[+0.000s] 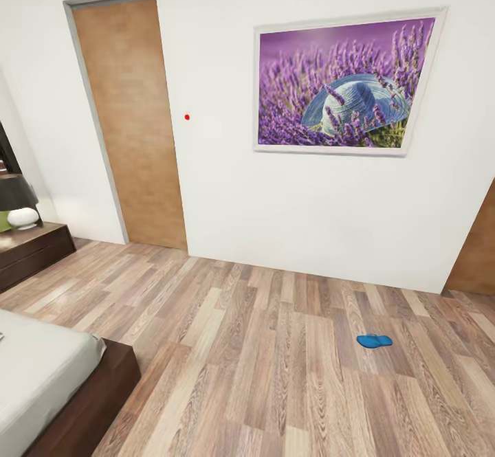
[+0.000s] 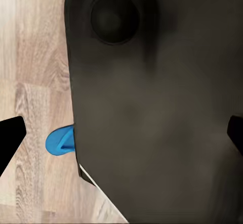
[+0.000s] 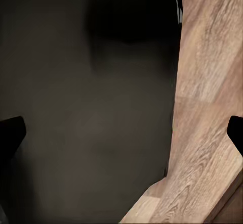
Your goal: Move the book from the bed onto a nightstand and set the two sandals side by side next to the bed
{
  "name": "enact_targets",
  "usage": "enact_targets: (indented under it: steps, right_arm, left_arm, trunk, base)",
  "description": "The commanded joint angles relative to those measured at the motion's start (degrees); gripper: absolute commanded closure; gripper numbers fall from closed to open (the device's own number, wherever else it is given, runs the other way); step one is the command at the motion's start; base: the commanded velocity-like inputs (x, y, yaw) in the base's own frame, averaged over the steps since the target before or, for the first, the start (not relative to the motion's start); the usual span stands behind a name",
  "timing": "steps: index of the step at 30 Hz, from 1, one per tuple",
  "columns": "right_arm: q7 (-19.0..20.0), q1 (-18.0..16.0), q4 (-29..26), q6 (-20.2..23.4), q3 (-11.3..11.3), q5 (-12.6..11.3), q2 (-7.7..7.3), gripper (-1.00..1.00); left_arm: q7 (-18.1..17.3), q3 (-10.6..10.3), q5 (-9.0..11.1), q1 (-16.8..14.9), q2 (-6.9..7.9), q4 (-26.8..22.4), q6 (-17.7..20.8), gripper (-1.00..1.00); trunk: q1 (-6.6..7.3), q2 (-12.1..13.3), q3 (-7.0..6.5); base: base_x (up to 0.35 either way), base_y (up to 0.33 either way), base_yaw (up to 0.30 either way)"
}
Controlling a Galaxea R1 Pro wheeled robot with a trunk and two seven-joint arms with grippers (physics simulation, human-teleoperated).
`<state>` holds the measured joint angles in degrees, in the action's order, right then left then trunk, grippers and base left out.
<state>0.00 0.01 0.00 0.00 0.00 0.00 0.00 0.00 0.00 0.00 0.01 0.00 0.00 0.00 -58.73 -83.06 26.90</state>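
**Sandal out on the floor, robot between pickups**

Bedroom first: white walls, a light wood-plank floor [image 1: 275, 374], a brown door [image 1: 130, 120] at the left and a framed lavender picture [image 1: 344, 86] on the far wall. The bed [image 1: 41, 374] shows only as one corner at the lower left of the head view, pale mattress on a dark wooden frame. Beyond it, against the left edge, stands a dark wood cabinet [image 1: 34, 251] carrying a black-shaded lamp [image 1: 17, 199]; whether this is the nightstand I cannot tell from so little of it. The book cannot be made out.

One blue sandal [image 1: 375, 340] lies flat on the open floor, well apart from the bed and nearer the far wall. In the left wrist view a second patch of blue sandal [image 2: 58, 140] peeks out from behind a large dark body of the robot, lying on the planks.

The left gripper [image 2: 121, 133] and right gripper [image 3: 121, 133] each show dark fingertips at opposite edges of their views, so both are spread wide with nothing between them.

Judged from this, the robot is standing still and no sandal is in hand yet. The next move calls for rolling up to a sandal, lowering an arm to floor level, and pinching the thin flat sole from above.
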Motion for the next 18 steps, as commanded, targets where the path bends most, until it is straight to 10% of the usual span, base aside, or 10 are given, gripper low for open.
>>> enact_targets:
  steps: [1, 18]
  right_arm:
    - [-0.3, -0.3, -0.3, -0.3, -0.3, -0.2, -0.33, -1.0]
    - [-0.3, -0.5, -4.0, -5.4, -0.2, -0.1, -1.5, -1.0]
  left_arm:
    - [-0.1, 0.3, 0.3, -0.3, -0.33, -0.3, -0.3, -1.0]
    - [-0.2, 0.3, 0.3, -0.8, -1.35, -3.3, -5.8, -1.0]
  trunk:
    - [0.0, 0.0, 0.03]
    - [0.0, 0.0, 0.03]
  base:
    - [0.0, 0.0, 0.0]
    - [0.0, 0.0, 0.0]
